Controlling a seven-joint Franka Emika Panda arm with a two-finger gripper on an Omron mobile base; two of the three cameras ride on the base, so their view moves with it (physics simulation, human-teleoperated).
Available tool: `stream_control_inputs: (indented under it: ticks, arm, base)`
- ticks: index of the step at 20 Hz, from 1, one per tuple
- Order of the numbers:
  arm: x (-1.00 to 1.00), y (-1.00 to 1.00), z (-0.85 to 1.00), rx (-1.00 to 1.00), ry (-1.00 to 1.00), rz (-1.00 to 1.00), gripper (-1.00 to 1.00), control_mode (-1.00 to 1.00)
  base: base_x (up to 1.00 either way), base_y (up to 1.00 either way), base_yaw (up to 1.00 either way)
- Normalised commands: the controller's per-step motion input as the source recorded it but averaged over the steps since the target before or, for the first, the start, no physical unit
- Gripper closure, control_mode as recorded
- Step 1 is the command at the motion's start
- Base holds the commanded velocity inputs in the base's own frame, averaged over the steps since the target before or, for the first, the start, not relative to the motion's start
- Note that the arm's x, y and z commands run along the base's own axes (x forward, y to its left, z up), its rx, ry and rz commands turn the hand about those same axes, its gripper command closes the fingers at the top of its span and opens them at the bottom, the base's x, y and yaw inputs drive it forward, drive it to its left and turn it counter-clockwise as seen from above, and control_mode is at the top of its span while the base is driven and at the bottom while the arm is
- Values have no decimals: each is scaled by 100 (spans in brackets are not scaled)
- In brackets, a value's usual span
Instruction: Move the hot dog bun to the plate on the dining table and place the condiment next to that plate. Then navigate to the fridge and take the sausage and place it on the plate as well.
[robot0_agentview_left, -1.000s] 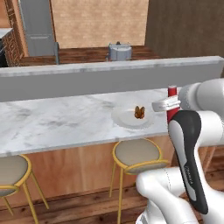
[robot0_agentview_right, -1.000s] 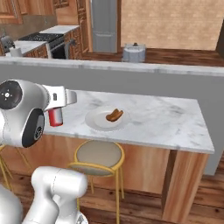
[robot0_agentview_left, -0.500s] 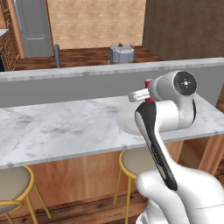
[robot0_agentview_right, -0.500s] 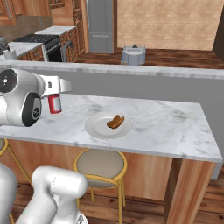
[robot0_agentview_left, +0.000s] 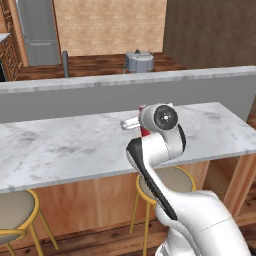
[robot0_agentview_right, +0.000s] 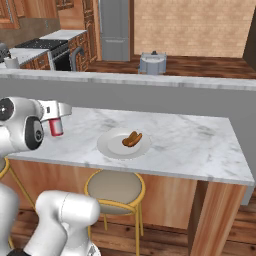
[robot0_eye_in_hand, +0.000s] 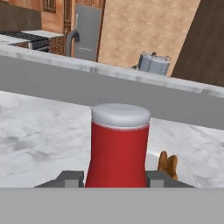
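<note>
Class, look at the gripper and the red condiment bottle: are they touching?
Touching. In the hand view, the gripper has a finger pressed against each side of the condiment bottle, with no gap showing.

Veined marble dining table (robot0_agentview_right: 200, 145), wood base, glossy condiment (robot0_eye_in_hand: 117, 151)

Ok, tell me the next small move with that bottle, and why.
Probably lower it onto the dining table and let go: the end effector is shut on the condiment, which sits beside the plate already holding the hot dog bun.

Upright red condiment (robot0_eye_in_hand: 118, 148), bun (robot0_agentview_right: 132, 138) on plate (robot0_agentview_right: 107, 146)
</note>
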Motion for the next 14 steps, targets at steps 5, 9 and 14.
stream_control_inputs:
  ticks: [5,9,14]
  arm:
    - [68,15,-86,0,-4,0,100,-100]
    - [91,0,-52,0,0,0,100,-100]
    - [85,2,-18,0,0,0,100,-100]
  base:
    - [0,0,0]
    - [0,0,0]
    - [0,0,0]
